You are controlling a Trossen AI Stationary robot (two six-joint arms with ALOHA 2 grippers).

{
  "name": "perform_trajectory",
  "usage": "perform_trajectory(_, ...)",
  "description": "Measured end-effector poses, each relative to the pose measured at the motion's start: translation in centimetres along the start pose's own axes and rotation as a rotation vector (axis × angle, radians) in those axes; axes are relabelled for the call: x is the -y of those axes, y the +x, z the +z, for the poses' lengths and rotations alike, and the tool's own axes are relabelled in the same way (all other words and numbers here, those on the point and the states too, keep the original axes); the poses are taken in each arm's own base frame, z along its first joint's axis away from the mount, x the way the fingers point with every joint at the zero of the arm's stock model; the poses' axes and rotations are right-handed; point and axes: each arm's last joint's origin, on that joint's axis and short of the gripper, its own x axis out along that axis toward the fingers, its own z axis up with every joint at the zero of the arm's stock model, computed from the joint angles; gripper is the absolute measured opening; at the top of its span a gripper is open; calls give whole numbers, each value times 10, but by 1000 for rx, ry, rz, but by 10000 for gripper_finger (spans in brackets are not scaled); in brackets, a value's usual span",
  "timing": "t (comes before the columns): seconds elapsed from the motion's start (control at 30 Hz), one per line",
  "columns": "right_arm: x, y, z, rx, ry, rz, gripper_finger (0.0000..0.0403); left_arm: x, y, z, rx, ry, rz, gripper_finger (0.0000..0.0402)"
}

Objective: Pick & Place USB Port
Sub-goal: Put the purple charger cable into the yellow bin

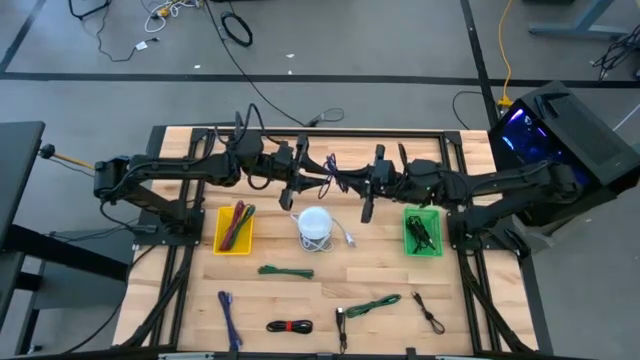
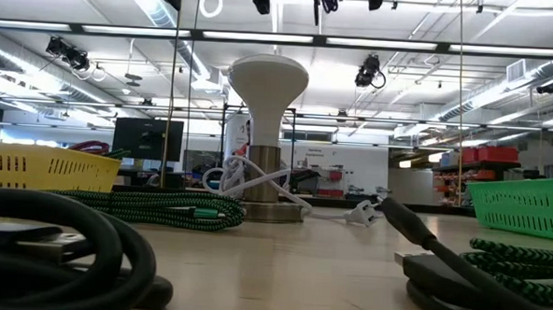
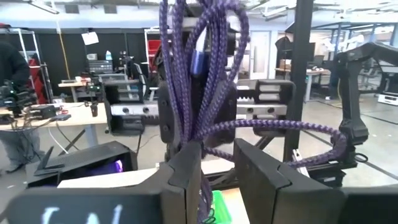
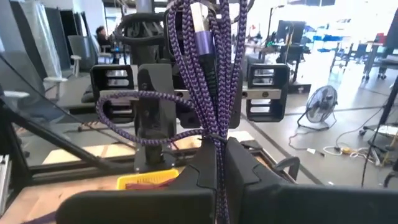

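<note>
Upper centre of the high view, purple braided USB cable hangs between the facing pincers, long axis left-right, right gripper pinching the folded bundle, left gripper part open close beside it, white lamp just below.

Purple cable is braided cloth with a glossy plug; tabletop pale planked wood; bins ribbed plastic; lamp smooth matt white.
</note>
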Motion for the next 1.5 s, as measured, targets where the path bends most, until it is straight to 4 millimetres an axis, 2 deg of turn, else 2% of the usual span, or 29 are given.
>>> perform_trajectory(0.1, 0, 0, 6, -28, -1, 1, 0, 0, 0, 0, -3, -5, -2, 101)
perform_trajectory(0.27, 0, 2, 3, -54, -23, -20, 0, -1, 0, -3, -18, 30, 13, 101)
perform_trajectory(0.53, 10, -16, 25, 6, -5, -32, 0, -14, -5, -6, -45, 37, 118, 101)
perform_trajectory(0.7, 5, -16, 16, -69, 7, -3, 0, -22, -8, -5, -36, 16, 140, 101)
perform_trajectory(0.83, 3, -8, 3, -120, 10, -10, 0, -21, -8, -2, -8, 25, 121, 101)
perform_trajectory(1.03, 2, 6, -5, -110, 6, -33, 0, -17, -7, 1, 17, 6, 49, 101)
perform_trajectory(1.5, 2, 12, -5, -72, 18, 17, 0, -9, -4, 3, 33, 13, 9, 101)
